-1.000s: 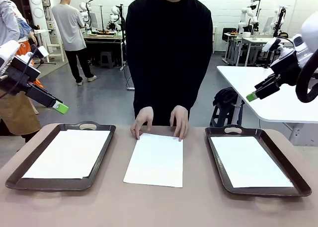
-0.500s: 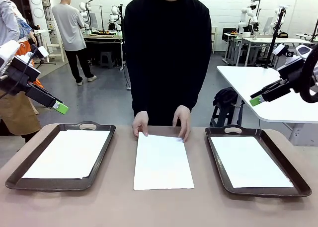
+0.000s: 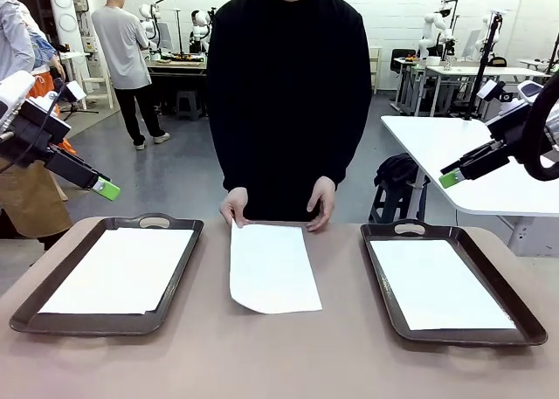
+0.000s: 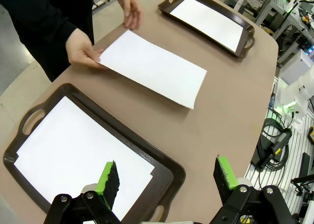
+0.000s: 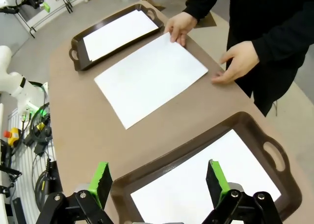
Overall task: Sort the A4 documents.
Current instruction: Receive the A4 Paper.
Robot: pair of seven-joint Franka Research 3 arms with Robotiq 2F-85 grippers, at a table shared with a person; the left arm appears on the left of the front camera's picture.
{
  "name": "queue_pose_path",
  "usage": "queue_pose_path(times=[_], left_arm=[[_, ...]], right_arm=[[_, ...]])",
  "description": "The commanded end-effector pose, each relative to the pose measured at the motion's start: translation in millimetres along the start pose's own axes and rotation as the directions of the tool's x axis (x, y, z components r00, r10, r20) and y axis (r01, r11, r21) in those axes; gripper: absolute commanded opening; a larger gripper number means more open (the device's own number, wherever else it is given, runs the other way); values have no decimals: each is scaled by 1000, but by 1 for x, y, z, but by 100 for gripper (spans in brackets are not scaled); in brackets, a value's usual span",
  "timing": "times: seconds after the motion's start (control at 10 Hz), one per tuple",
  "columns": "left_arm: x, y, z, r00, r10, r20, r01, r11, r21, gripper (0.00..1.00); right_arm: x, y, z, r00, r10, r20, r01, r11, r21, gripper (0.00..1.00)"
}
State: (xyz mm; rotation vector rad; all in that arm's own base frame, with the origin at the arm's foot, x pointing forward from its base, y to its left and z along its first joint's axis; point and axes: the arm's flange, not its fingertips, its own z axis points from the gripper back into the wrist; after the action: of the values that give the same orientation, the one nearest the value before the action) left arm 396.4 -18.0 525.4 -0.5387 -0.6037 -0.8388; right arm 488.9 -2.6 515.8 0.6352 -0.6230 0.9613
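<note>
One of the A4 documents (image 3: pixel 272 268) lies loose on the brown table between two dark brown trays. The person's hands (image 3: pixel 234 207) rest on its far edge, and its near-left corner curls up. A further sheet (image 3: pixel 118 268) lies in the left tray (image 3: pixel 113 326), and another sheet (image 3: pixel 437 283) in the right tray (image 3: pixel 463 336). My left gripper (image 3: pixel 106 189) hangs open high above the left tray; its wrist view shows spread green pads (image 4: pixel 109 177) over that tray's sheet (image 4: pixel 73 150). My right gripper (image 3: pixel 451 178) is open, raised above the right tray (image 5: pixel 196 140).
The person stands at the table's far edge, in the middle. Bare brown tabletop (image 3: pixel 279 364) runs along the near edge in front of the trays. A white table (image 3: pixel 472 163) stands behind at the right. Cables (image 4: pixel 272 145) lie on the slatted metal base beside the table.
The person has turned the middle sheet and drawn it back toward themselves, and its near corner has curled. My right gripper has shifted slightly and turned. The left arm has stayed still.
</note>
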Motion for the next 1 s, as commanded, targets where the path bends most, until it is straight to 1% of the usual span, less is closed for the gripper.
queue_pose_path(times=[0.0,0.9], left_arm=[[-2,1,-1,1000,-7,20,7,1000,-14,100],[-2,1,-1,1000,-7,20,7,1000,-14,100]], right_arm=[[-2,-1,1,1000,-4,4,4,1000,1,100],[-2,-1,1,1000,-4,4,4,1000,1,100]])
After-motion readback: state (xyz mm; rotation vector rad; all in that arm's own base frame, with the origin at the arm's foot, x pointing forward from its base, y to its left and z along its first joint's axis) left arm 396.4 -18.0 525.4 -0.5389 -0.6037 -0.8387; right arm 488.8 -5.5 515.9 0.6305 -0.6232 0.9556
